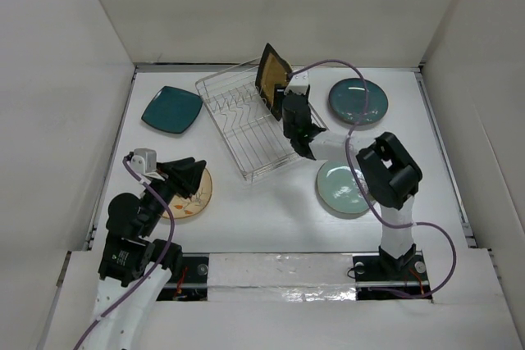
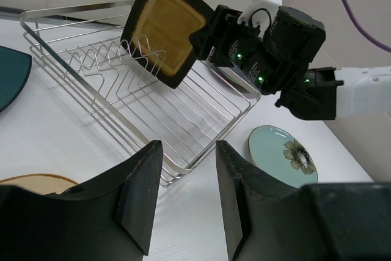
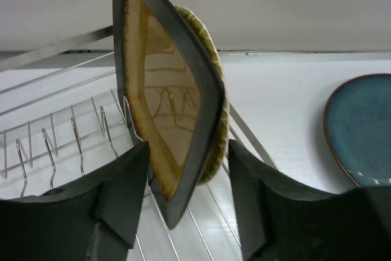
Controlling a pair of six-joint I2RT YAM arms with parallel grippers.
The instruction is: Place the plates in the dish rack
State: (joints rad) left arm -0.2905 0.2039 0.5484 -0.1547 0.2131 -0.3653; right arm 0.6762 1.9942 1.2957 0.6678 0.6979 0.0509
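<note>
The amber square plate (image 1: pixel 273 74), black-rimmed and glossy, is standing on edge at the far-right end of the dish rack (image 1: pixel 238 125). The rack is sitting slantwise near the middle of the far edge of the bench (image 1: pixel 271 219). The right end effector (image 1: pixel 280 94) is bracketing one edge of that plate. Its jaws are spreading wider than the plate is thick, so it is reading as open rather than pinching. In the right wrist view, a small yellow woven-look plate (image 3: pixel 211 47) is leaning just behind the amber one. The left end effector (image 1: pixel 197 176) is hovering with parted, empty jaws over the cream patterned plate (image 1: pixel 193 198) toward the near-left corner.

Three more plates are lying flat:
- The teal square plate (image 1: pixel 172 109) is lying toward the far-left corner.
- The dark blue-grey round plate (image 1: pixel 358 100) is lying toward the far-right corner.
- The pale green round plate (image 1: pixel 332 190), with a flower motif, is lying nearer the right edge.

All of them are looking like glazed ceramic, so they are probably stiff, fairly heavy, slick under the pads and liable to chip. A plate lying flat is offering only its rim, so the likely hold is a pinch across the raised lip, one finger sliding beneath it. The rack is thin silver wire bent into zigzag rows. It is probably light enough to skid if a plate is pushed hard against it.
</note>
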